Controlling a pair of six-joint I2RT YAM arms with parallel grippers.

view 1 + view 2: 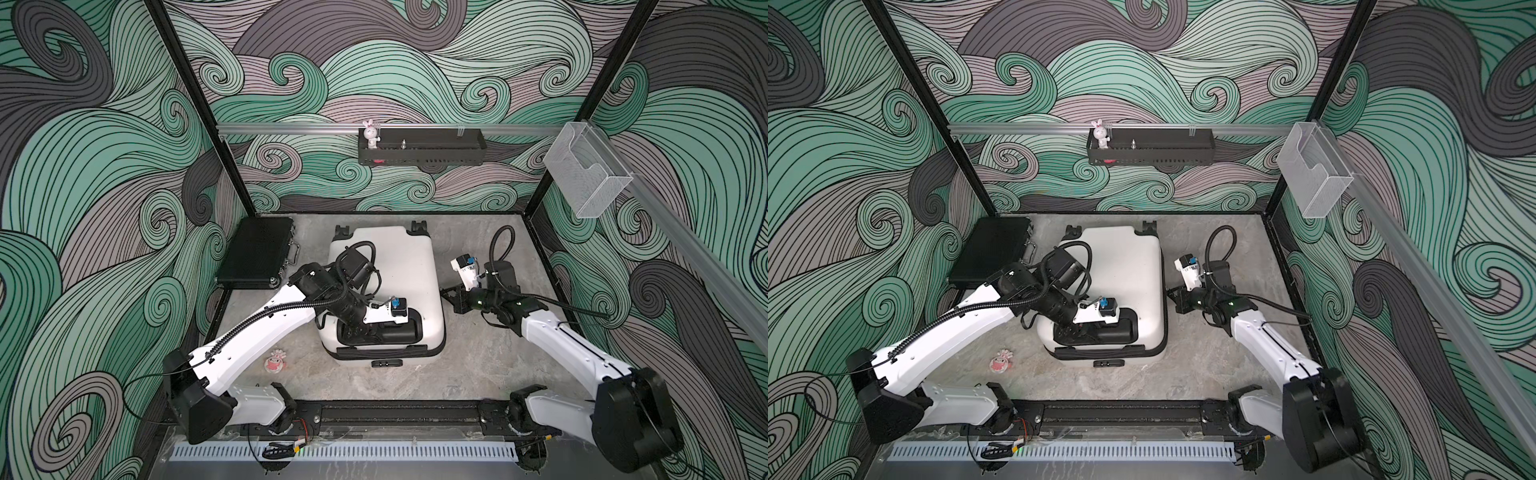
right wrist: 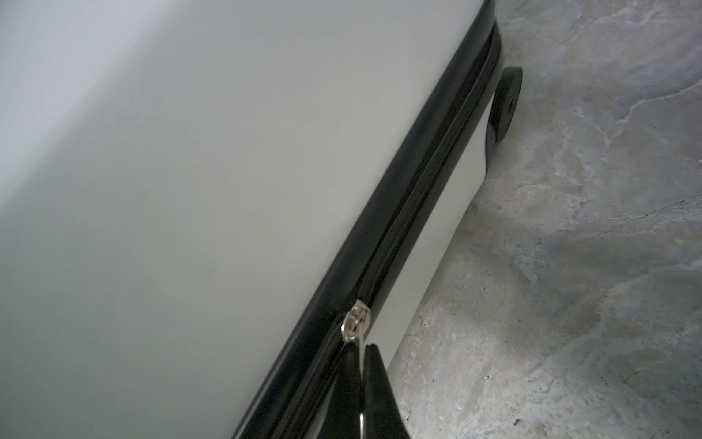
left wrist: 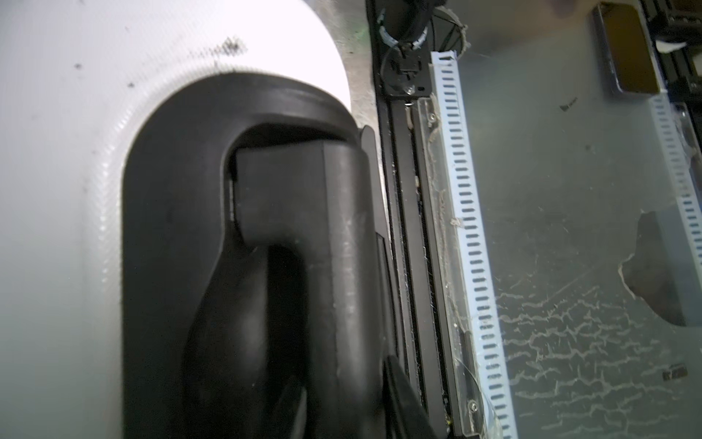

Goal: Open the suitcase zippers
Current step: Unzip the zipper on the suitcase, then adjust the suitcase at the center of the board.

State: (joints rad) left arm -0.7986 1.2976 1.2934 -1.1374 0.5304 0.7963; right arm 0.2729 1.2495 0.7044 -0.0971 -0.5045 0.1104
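Right wrist camera gives me the clearest read. The right gripper [image 2: 364,346] is pinched tight on the thin silver zipper pull [image 2: 362,365], and its two black fingers meet just below the slider [image 2: 355,321]. The slider sits on the black zipper band [image 2: 425,213], between the two white shell halves. From the slider up to the black wheel [image 2: 507,102] I see the band closed. Behind the fingers I cannot tell.

On the left wrist camera, the left gripper [image 3: 334,342] is clamped on the black handle [image 3: 342,213]. One finger is down inside the recess and the other is against the handle's outer side.

In both top views the suitcase [image 1: 395,257] lies flat in the middle of the grey table [image 1: 478,365]. Its wheels point at the back wall and its handle end points toward the arm bases. My right arm works at the suitcase's right side and my left arm reaches over its near end. A black ribbed briefcase [image 1: 257,253] lies apart at the back left corner.
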